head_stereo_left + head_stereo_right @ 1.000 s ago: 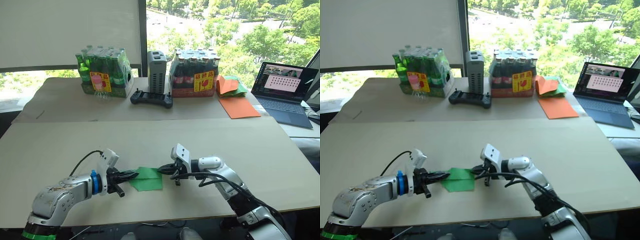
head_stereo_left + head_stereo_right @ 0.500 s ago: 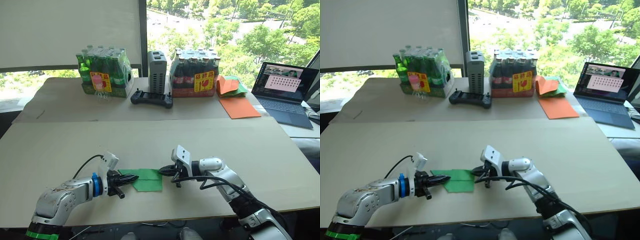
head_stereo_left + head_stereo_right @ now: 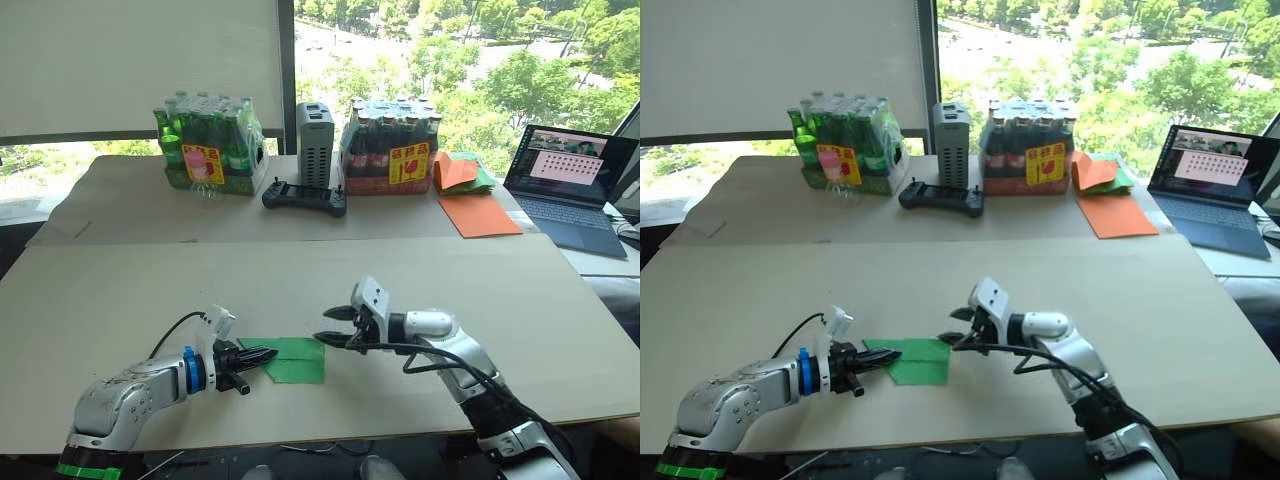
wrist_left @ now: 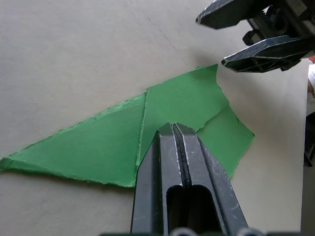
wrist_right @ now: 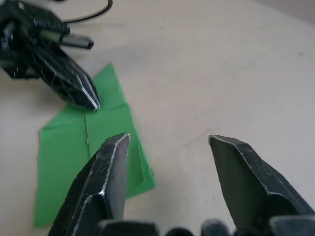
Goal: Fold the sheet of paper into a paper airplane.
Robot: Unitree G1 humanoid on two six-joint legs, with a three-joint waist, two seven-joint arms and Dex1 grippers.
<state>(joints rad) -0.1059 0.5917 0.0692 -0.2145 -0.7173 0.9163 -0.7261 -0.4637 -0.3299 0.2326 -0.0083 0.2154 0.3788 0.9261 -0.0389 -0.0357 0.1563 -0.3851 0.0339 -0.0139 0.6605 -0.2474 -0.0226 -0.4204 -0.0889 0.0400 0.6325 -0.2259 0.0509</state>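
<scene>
Left gripper (image 4: pixel 173 129) presses paper (image 4: pixel 123 142); right gripper (image 3: pixel 333 326) open beside edge.

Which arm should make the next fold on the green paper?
Probably right: the right tool is open, just off the green paper. The left tool is shut, pressing on it.

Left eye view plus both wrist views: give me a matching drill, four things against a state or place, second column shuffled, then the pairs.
Things
1. left claw
2. right claw
3. folded bright green sheet of paper
4. flat orange paper sheet

States or places
A. lies on the far table, beside the open laptop
B. fingers spread apart, held just off the green paper's edge
C. lies flat on the near tan table, between the two claws
D. fingers closed together, tips resting on the green paper

Pairs: 1-D, 2-B, 3-C, 4-A
</scene>
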